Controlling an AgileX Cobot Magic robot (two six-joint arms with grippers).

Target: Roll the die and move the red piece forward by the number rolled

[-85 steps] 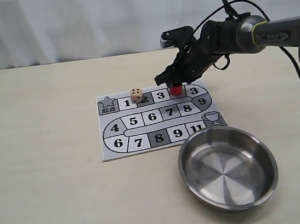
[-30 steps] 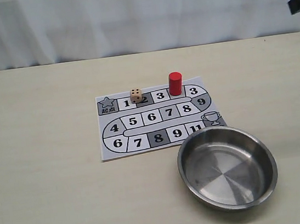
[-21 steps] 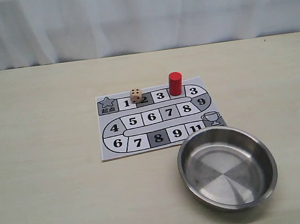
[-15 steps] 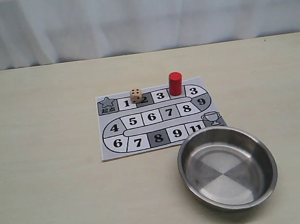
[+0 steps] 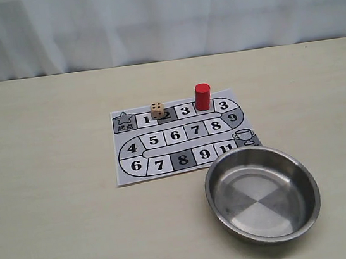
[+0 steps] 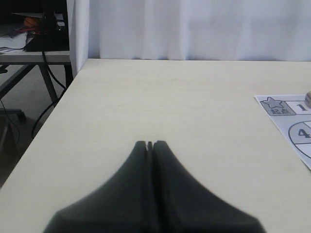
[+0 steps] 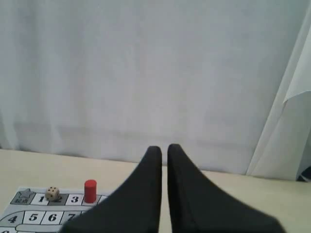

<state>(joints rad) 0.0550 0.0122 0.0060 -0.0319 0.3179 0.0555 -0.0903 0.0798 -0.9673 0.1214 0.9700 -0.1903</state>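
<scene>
The red piece (image 5: 202,96) stands upright on the numbered board (image 5: 163,153), on the top row between the two squares marked 3. The die (image 5: 156,110) rests on the same row, across squares 1 and 2. Neither gripper appears in the exterior view. My left gripper (image 6: 150,143) is shut with nothing in it, hovering over bare table left of the board's star corner (image 6: 277,104). My right gripper (image 7: 164,148) is shut and empty, held well back from the red piece (image 7: 90,191) and the die (image 7: 52,193).
A round steel bowl (image 5: 256,148) sits just in front of the board's right corner, covering part of square 11. A white curtain hangs behind the table. The table's left edge (image 6: 58,104) drops off to a floor with cables.
The right arm, which was partly open over the red piece, has pulled away to the right out of the exterior view. The piece and die have not moved since.
</scene>
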